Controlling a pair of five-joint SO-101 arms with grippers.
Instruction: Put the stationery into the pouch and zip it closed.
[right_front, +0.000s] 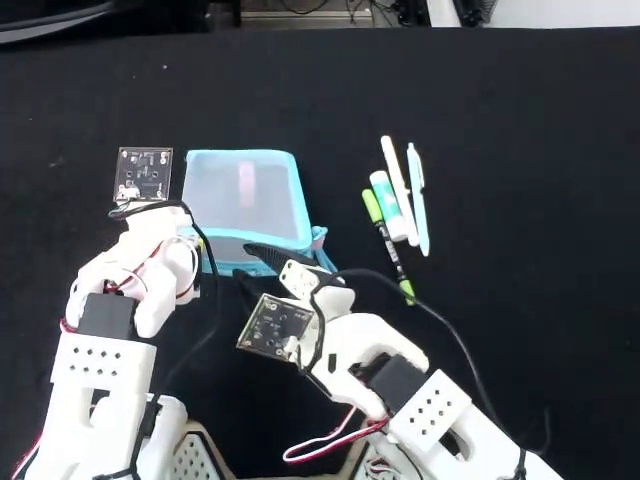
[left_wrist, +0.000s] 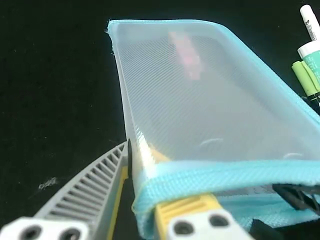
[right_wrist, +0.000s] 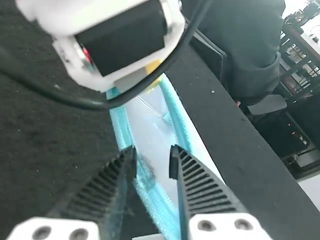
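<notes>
The pouch (right_front: 218, 205), pale blue mesh with a teal trim, lies open on the black table (right_front: 520, 100), and something pink shows through its mesh. The left gripper (right_front: 196, 256) is clenched on the pouch's near left corner, the side wall pinched between its grey finger and its yellow-padded one. The right gripper (right_wrist: 151, 161) sits at the near teal edge with its black jaws slightly apart, that edge running between them. The stationery (right_front: 400, 200), 4 pens and markers, lies together just right of the pouch, outside it.
</notes>
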